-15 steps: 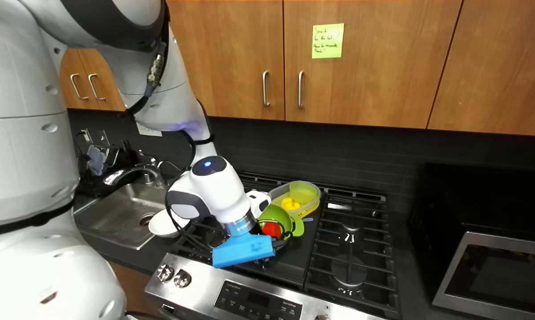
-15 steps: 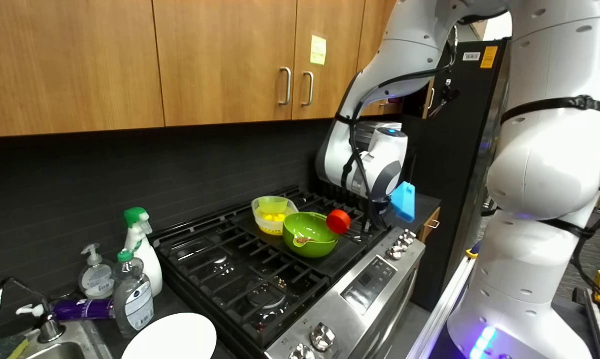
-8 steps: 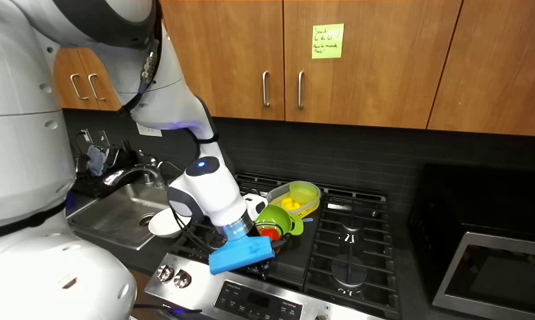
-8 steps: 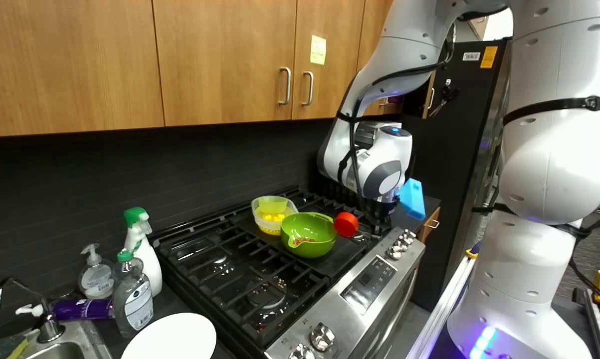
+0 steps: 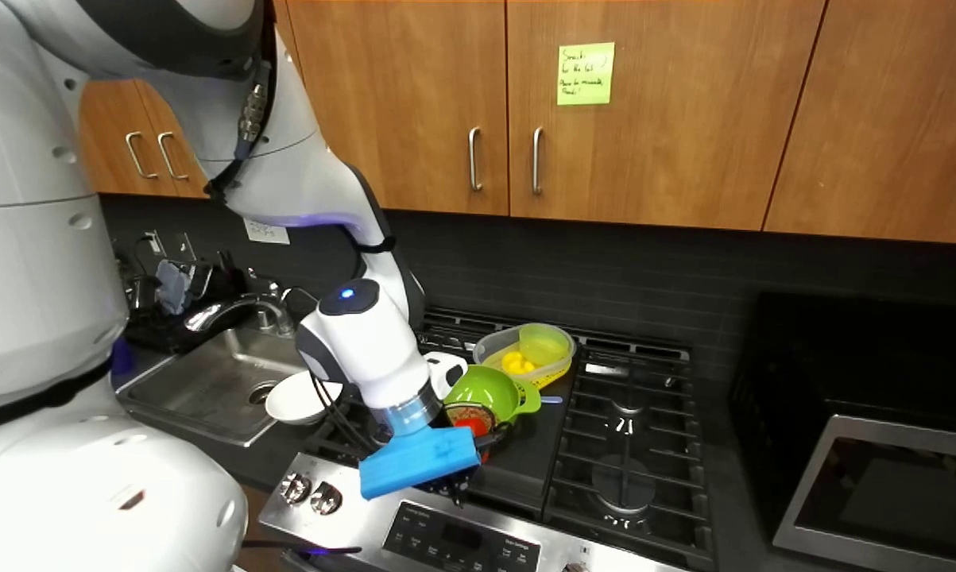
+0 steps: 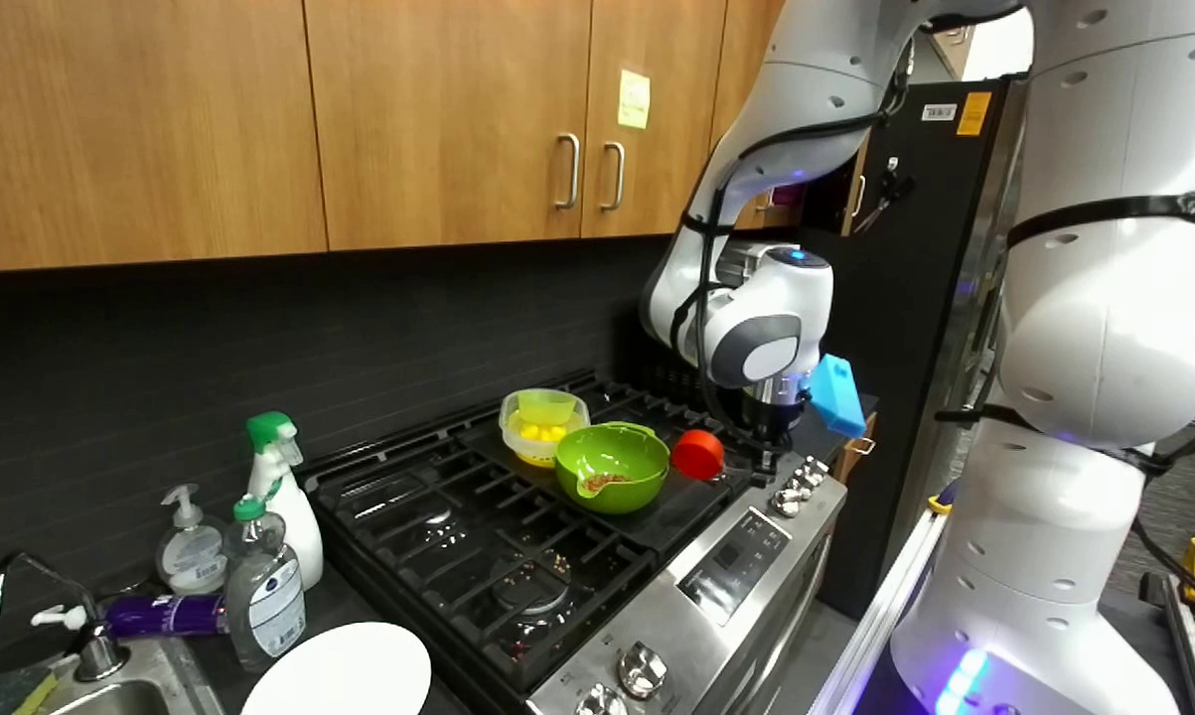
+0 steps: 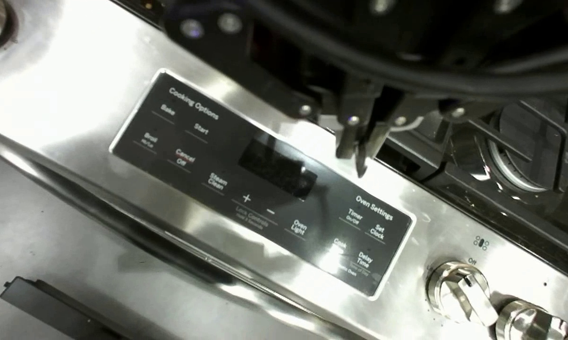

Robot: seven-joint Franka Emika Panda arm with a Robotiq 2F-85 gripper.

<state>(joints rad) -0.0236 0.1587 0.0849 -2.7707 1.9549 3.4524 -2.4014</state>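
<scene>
Black stovetop | flat centre plate | green bowl — clear tub just beside

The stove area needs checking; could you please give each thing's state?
Gripper: jaws shut, apparently on red cup
Green bowl: upright, holding brown bits
Clear container: upright, holding yellow things
Purple bottle: lying on its side
Spray bottle: upright
Visible burners: unlit
Cabinet doors: closed
Oven display: dark

The bowl stands on the stove, bits lying in it. From the bowl, in an exterior view with twelve at the top, the cup, held in the jaws, is at three o'clock, the dish on the tabletop at eight, the spray bottle at nine, the tub at ten.
</scene>
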